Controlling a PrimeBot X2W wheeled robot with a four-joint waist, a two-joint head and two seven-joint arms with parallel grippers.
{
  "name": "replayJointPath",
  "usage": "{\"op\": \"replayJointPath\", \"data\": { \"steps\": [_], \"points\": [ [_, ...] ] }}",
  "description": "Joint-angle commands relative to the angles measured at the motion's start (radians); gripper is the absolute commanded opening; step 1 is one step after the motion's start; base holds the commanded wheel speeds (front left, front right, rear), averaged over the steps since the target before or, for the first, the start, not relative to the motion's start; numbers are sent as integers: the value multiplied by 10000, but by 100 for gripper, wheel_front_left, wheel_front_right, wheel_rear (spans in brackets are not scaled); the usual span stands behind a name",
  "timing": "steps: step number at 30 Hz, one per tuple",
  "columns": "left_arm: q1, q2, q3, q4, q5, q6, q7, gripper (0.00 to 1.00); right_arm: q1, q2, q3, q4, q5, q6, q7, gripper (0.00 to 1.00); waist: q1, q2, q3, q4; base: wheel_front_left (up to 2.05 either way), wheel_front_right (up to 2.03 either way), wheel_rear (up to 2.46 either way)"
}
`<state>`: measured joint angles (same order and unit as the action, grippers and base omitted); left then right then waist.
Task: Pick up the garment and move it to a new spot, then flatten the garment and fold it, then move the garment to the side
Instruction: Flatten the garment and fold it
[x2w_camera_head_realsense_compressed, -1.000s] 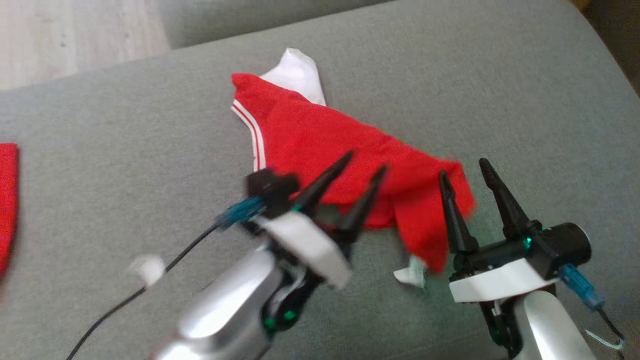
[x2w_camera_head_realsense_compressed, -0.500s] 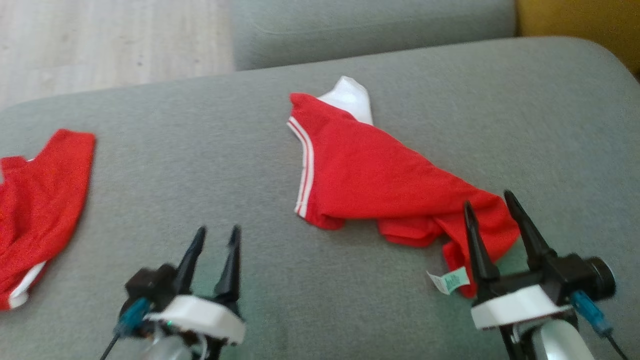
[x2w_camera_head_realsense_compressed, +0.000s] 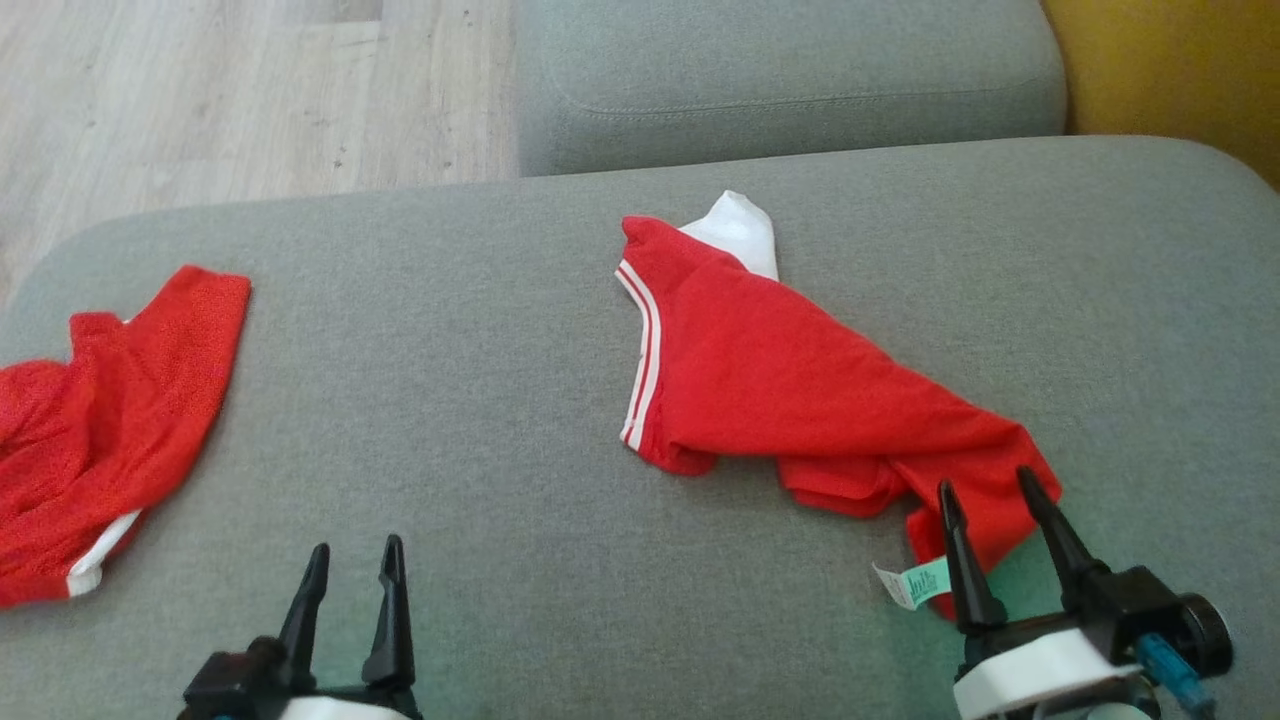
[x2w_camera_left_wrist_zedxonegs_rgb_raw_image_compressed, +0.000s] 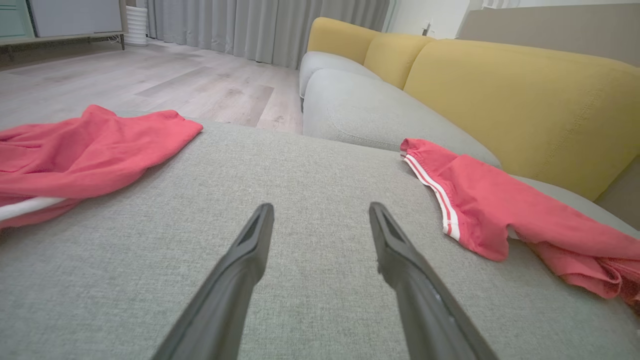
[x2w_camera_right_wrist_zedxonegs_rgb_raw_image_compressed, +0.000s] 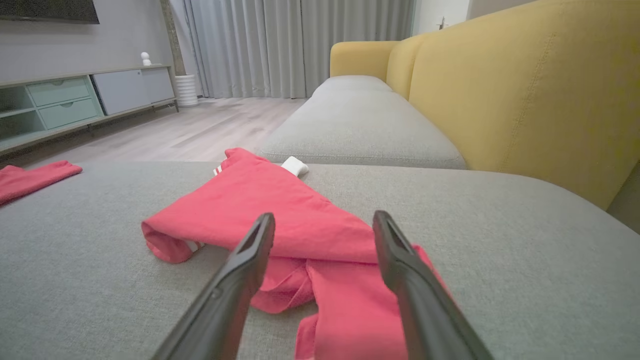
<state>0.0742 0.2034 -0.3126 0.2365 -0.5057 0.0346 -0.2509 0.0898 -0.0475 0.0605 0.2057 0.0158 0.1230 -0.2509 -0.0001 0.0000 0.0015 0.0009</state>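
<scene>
Seemingly mid-flatten, with left claw (x2w_camera_head_realsense_compressed: 357, 545) and right claw (x2w_camera_head_realsense_compressed: 988, 483) both released, gripping nothing. Crumpled on the sofa cushion (x2w_camera_head_realsense_compressed: 480, 330) just ahead of the right claw's tips, well right of the left claw: the garment (x2w_camera_head_realsense_compressed: 790, 390). Next, likely pinching opposite corners and spreading.

Green tag (x2w_camera_head_realsense_compressed: 915, 583) on garment (x2w_camera_head_realsense_compressed: 780, 390): print illegible

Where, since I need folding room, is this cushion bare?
Widest bare patch: cushion between the left red garment and the middle red garment, ahead of the left gripper. Also right of it, toward the yellow backrest. Crowded at the right gripper, over that garment's corner.
</scene>
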Motion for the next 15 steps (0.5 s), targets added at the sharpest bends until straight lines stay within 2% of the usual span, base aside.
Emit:
{"op": "replayJointPath", "data": {
  "steps": [1,9,15],
  "points": [
    [-228,-132,758,-234,332,-193,-107,100,-204,-38,277,-201,-14,77,-109,100,1,0,-18,-53,0,0,0],
    [12,-761,1835,51,1194,-905,-108,100,-250,-31,344,-82,37,77,-109,100,1,0,-4,-104,0,0,0],
    [-6,-1046,2186,187,1530,-1163,-108,100,-251,-30,379,-71,75,77,-109,100,1,0,32,-90,0,0,0]
  ]
}}
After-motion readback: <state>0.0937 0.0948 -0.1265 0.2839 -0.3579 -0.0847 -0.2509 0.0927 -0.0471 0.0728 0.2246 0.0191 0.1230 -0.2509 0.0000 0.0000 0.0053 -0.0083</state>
